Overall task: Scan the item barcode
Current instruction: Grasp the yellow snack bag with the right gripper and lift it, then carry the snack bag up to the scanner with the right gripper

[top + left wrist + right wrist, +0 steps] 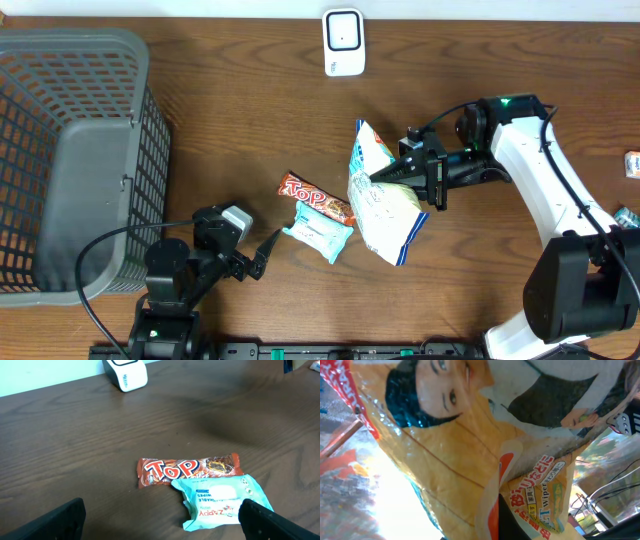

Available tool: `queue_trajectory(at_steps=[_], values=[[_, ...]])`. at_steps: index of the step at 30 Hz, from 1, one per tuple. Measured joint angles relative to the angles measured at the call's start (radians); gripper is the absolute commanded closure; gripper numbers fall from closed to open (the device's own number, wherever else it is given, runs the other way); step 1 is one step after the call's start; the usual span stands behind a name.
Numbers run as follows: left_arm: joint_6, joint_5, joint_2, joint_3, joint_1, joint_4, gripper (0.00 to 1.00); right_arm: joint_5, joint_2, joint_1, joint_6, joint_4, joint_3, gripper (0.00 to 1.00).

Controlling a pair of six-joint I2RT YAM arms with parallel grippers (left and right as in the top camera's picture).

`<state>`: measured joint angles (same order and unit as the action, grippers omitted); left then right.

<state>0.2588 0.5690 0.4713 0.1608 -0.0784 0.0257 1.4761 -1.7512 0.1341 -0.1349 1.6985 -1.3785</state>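
Two claws work over this desk (pixel 250 100), and only one of them has anything in hand. At the far left a grey basket (pixel 150 150) stands with no item showing in it. Just right of it the left claw (pixel 268 252) hangs low with its jaws spread as wide as they go, holding nothing. A pale blue wipes pack (pixel 318 233) lies just ahead of it, touching a red chocolate bar (pixel 315 198); both lie flat on the desk.

Further right, at the top edge, sits the white scanner (pixel 343 42). Below it and well apart from it is the bag of cleaning wipes, the item in play. The right claw (pixel 387 173) is closed tight on the bag's edge, and its wrist camera sees almost nothing but printed wrapper. Whether the bag's lower corner touches the desk I cannot tell. No barcode shows in any view.

By my reading the pick-up is done and the scan is not: the bag must go up toward the scanner with its code facing it. Two small packets (pixel 632 163) lie at the right edge.
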Motion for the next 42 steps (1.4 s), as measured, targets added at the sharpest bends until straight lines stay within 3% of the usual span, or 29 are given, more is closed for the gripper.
queue_trajectory(at_steps=[16,23,27,38,42], values=[[0.0,0.0,0.0,0.0,0.0,0.0,0.02,-0.014,0.0,-0.041,-0.045,0.0,0.0,0.99],[0.0,0.0,0.0,0.0,0.0,0.0,0.02,-0.203,0.0,-0.068,-0.073,-0.034,0.0,0.99],[0.0,0.0,0.0,0.0,0.0,0.0,0.02,-0.365,0.0,-0.076,-0.131,-0.213,0.002,0.99],[0.0,0.0,0.0,0.0,0.0,0.0,0.02,-0.585,0.0,-0.066,-0.31,-0.728,0.007,0.99],[0.0,0.0,0.0,0.0,0.0,0.0,0.02,-0.807,0.0,-0.044,-0.43,-0.867,0.008,0.99]])
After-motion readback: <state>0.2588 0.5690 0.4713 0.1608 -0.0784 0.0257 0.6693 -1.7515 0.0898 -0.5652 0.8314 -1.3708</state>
